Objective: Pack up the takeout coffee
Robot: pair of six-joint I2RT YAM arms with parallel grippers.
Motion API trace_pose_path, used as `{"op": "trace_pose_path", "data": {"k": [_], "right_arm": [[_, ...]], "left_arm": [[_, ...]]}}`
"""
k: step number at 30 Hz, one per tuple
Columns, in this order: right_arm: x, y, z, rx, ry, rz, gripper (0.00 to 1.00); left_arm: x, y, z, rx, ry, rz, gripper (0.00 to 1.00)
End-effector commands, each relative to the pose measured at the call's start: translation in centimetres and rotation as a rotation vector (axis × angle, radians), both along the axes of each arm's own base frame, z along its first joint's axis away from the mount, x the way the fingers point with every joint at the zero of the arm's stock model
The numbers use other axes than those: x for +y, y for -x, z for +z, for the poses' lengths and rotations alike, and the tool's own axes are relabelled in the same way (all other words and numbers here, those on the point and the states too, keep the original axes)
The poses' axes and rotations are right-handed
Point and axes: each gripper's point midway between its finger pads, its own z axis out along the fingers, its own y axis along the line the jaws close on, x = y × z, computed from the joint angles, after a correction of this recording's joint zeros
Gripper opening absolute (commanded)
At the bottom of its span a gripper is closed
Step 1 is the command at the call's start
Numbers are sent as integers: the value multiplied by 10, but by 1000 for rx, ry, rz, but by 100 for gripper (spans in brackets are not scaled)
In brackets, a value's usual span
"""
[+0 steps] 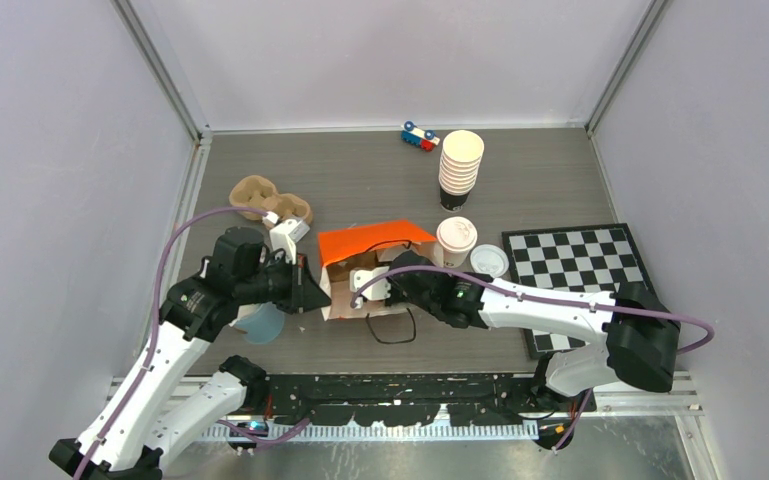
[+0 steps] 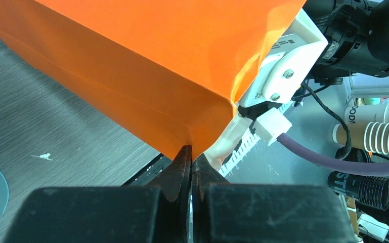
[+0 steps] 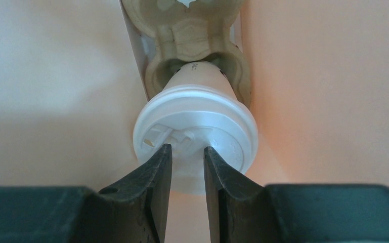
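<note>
An orange bag [image 1: 375, 240] is being kept tilted on the surface [image 1: 360, 180], its corner being pinched between the closed jaws of the left gripper [image 2: 191, 162]. The right gripper [image 3: 187, 152] is being held inside the bag's open mouth. There, a lidded takeout coffee cup [image 3: 217, 121] is being cradled in a pulp carrier [image 3: 192, 35], the right jaws standing slightly apart at its lid; whether it is being gripped cannot be told. A second lidded cup [image 1: 456, 240] is standing just beside the bag, near a loose lid [image 1: 488, 260].
</note>
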Motion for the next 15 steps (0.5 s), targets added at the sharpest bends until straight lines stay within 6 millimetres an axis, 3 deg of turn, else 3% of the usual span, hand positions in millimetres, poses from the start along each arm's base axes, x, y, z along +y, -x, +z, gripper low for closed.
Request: {"op": "trace_pose_path", "data": {"k": [1,15], "right_arm": [[-2,-8,-1,-11,-24,-48,35],[1,-15,-3,-11,-43,-71,35]], "left_arm": [[-6,2,10,-35,46,-36,0],[-8,2,12,-27,66,-33,0]]}}
